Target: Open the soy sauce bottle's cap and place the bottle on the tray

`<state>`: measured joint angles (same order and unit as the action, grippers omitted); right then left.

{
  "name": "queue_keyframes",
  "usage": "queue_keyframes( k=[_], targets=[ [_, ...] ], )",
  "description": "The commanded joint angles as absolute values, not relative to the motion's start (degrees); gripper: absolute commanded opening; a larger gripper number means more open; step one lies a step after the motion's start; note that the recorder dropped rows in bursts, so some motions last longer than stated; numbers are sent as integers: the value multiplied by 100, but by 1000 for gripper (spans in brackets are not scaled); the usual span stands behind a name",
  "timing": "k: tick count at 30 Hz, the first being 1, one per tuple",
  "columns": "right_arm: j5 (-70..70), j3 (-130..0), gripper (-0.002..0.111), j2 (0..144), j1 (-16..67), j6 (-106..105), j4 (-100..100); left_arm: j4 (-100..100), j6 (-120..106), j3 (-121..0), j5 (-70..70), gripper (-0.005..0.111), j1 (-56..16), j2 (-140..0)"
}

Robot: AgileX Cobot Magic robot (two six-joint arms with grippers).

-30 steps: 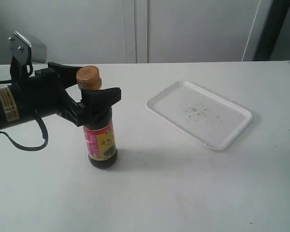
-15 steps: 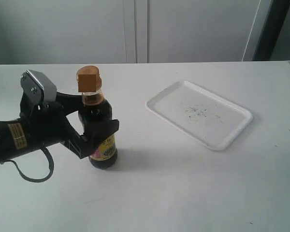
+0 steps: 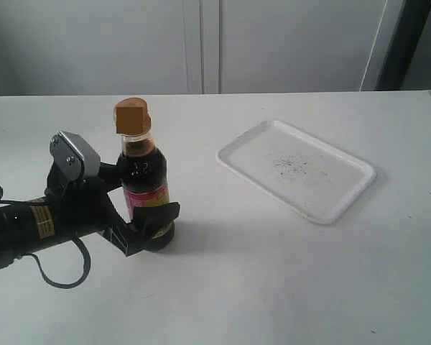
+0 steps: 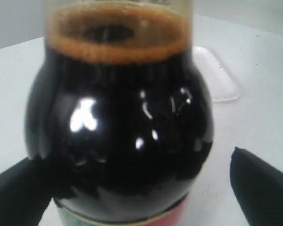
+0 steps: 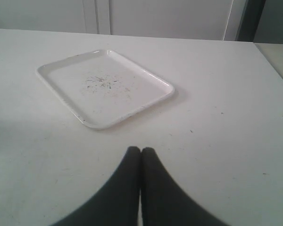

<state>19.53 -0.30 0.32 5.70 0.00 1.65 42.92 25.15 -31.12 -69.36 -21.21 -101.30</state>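
Exterior view: the small clear glass soy sauce bottle of dark brown liquid is seen standing upright on the white worktop, its long axis vertical and its narrow neck pointing straight up. The bronze-gold plastic flip cap sits closed on top. The left pincer is placed low around the bottle's base, one black finger in front of the pink-and-yellow label; the fingers are spread on either side, and in the left wrist view they are seen apart from the glass — released rather than clenched. In that wrist view the bottle fills most of the picture.

The shallow white rectangular plastic tray lies flat to the right of the bottle, well apart from it, its long sides running diagonally and its floor marked with faint dark specks. Bare worktop lies between bottle and tray and in front of both.

In the right wrist view the right pincer is seen clenched, its two dark fingertips pressed together — nothing is held — with the tray beyond it.
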Motion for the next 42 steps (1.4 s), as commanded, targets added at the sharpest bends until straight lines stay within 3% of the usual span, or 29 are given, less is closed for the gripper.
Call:
queue_keyframes(
  k=[1, 15, 19, 27, 28, 42],
  targets=[
    [1931, 0, 0, 0, 535, 0, 158, 4241, 2283, -3076, -6996, 105, -2145, -10271],
    [1931, 0, 0, 0, 535, 0, 158, 4260, 2252, -3147, -6996, 102, -2145, -10272],
    [1931, 0, 0, 0, 535, 0, 158, 4292, 2252, -3147, -6996, 80, -2145, -10272],
    [1931, 0, 0, 0, 535, 0, 158, 4523, 2252, -3147, -6996, 3, -2145, -10272],
    [1931, 0, 0, 0, 535, 0, 158, 4534, 2218, -3147, -6996, 0, -2145, -10272],
    [1931, 0, 0, 0, 535, 0, 158, 4667, 2209, -3147, -6996, 0, -2145, -10272]
  ],
)
